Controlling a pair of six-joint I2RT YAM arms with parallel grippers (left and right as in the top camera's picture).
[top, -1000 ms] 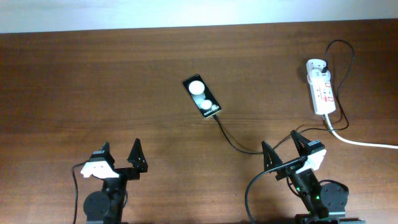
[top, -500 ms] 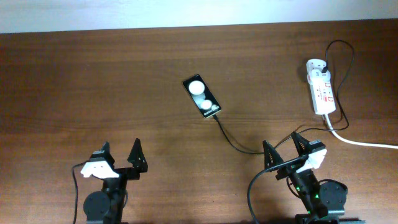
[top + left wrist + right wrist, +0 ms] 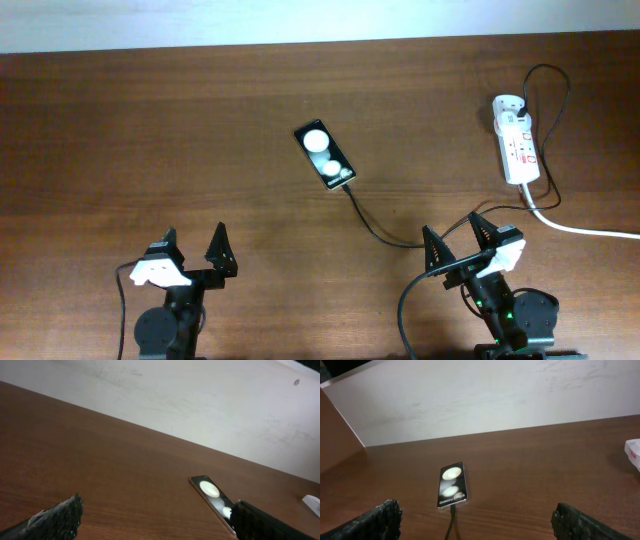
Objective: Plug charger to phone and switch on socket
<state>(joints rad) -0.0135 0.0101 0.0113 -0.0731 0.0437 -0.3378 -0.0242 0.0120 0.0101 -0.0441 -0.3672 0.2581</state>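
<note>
Charger handling is in neither end effector's grip here. The left end effector (image 3: 193, 240) sits at the near edge of the worktop (image 3: 150, 130) with its fingers spread wide and nothing between them. The right end effector (image 3: 452, 228) is equally wide and empty at the near edge on the other side. The thin black charger (image 3: 451, 519) runs out from the right one; from overhead it crosses under the spread fingers, and whether it touches them cannot be told. It leads up to the phone (image 3: 325, 157), which lies flat and slanted near the middle of the worktop, and its tip meets the phone's near end in both the overhead and right wrist views. The plugging step therefore looks done, though the seating is too small to confirm. Farther out, at the far right, lies the power strip (image 3: 517, 140), with a black plug (image 3: 522, 103) in its far end and a white cord (image 3: 590, 231) trailing off the right side. Its red markings are too small to show a switch position, so switching it on probably remains.
</note>
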